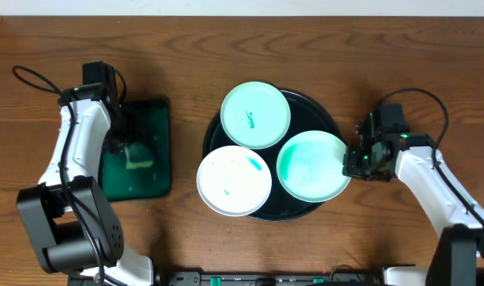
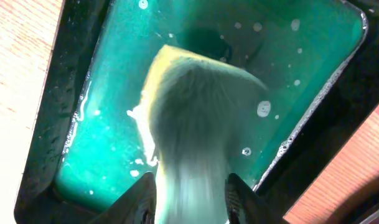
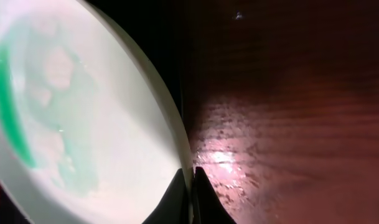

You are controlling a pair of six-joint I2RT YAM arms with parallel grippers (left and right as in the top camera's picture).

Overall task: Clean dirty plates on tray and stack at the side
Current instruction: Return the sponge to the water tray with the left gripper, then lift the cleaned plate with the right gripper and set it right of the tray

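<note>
The right hand [image 3: 191, 172] is closed narrow on the very edge of the right mint plate [image 1: 309, 167], which is held up over the black tray [image 1: 327, 119] with its outer rim jutting past the tray's edge; green smears cover much of its face; such a thin pinch at one side is the main weak point, in my judgement; with the plate held up from there it may swing down about the fingertips, slip free if wet, and clatter onto the tray or the tabletop [image 1: 400, 63]; the white plate [image 1: 234, 181] sits just beside it and overhangs the tray at the near left, so a shove could tip it off; the far mint plate [image 1: 256, 115], with a small green mark at its centre, lies close against the white one and could be pushed too

The left hand [image 2: 190, 188] hangs over the green tray [image 1: 154, 107] of soapy water, its fingers either side of the sponge [image 2: 195, 106]; the sponge is blurred, and I cannot tell whether the fingers press it or stand slack; if slack, it may drop on the way across; a soaked sponge could also drip on the wood between the two trays, and hard scrubbing on a plate held only at its rim could twist it loose

Two plates are on the black tray and the third is held by the right hand; none is stacked at the side yet
</note>
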